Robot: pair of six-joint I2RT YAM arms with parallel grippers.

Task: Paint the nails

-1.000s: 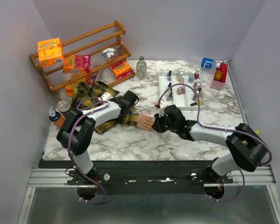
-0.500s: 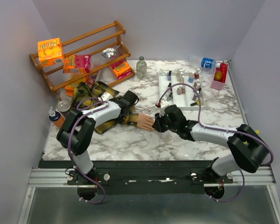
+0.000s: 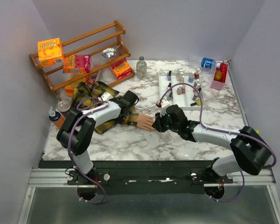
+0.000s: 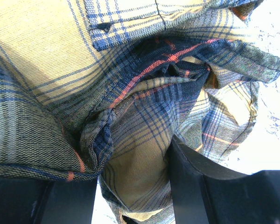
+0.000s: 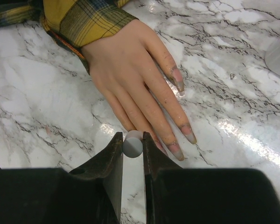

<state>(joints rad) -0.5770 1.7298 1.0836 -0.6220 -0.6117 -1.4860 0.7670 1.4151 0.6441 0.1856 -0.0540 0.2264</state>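
White marble with grey veins makes up the table [image 3: 130,140], walled in by plain grey panels. The right tool [image 5: 132,145] is closed on a small pale grey round cap [image 5: 132,144], seen end-on between its jaws. I take the cap for the handle of a polish brush, though any bristles are hidden beneath. It hovers at the fingertips of the small peach-coloured mannequin hand [image 5: 126,60], which lies palm down on the table.

The nails [image 5: 188,132] are tiny, hard and glossy, and several are already smudged greyish-pink. They look slick, so a loaded brush could skid off and smear the skin. The hand seems light and stiff and would probably slide on the marble, so the place to hold it is the cloth, not the fingers. The left tool [image 4: 130,186] does just that. Its jaws, partly apart, pinch a soft bunched fold of the yellow-and-black plaid sleeve [image 4: 144,116] behind the wrist.

Farther out, a white rectangular tray [image 3: 161,81] holds a cluster of small nail-polish bottles [image 3: 181,88], some upright and some lying down. A pink box [image 3: 219,79] near the far right corner holds red and yellow items too small to name. A slanted wooden rack [image 3: 98,31] carries orange, pink and yellow cartons.
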